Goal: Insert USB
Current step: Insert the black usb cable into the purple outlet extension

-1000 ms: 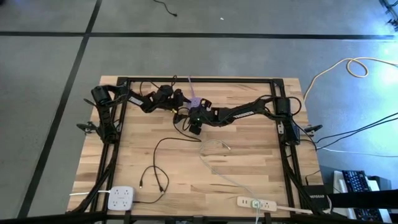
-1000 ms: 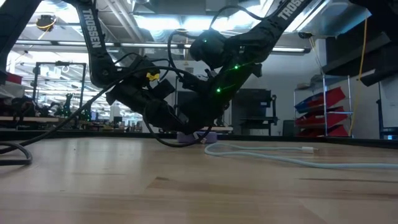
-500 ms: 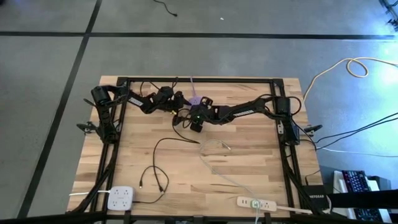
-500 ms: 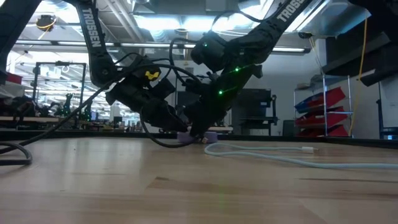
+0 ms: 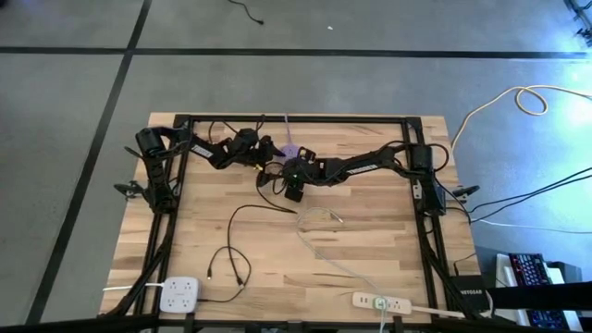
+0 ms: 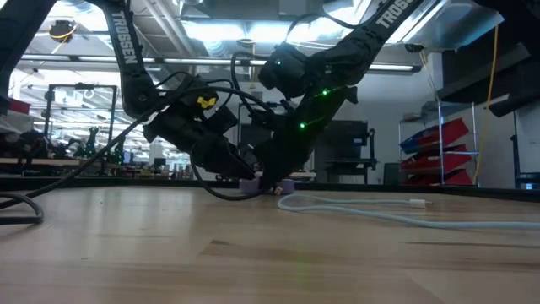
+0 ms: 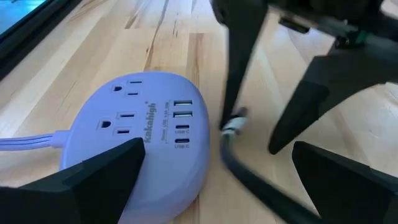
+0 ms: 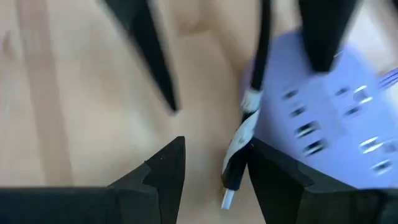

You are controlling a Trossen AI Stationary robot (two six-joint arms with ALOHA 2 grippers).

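USB plug, with its black cable, is not yet gripped but lies between the two part-open fingers of the right hand; its metal tip sticks out past the fingers, close to the round lilac power hub but apart from it. In the left wrist view the plug end hangs just beside the hub's column of USB ports, not inside any port.

The left hand has its fingers wide apart and holds nothing; one finger lies over the near rim of the hub, the other is on the far side of the cable.

Seen from above, both hands meet near the far edge of the bench, about the middle of its width, with the right hand just beside the left hand and the hub between them and the far edge.

Farther out, a loose black cable curls over the middle of the bench, and a pale cable runs toward the near edge. A white square power strip lies near the near left corner, and a long white power strip lies along the near edge toward the right.
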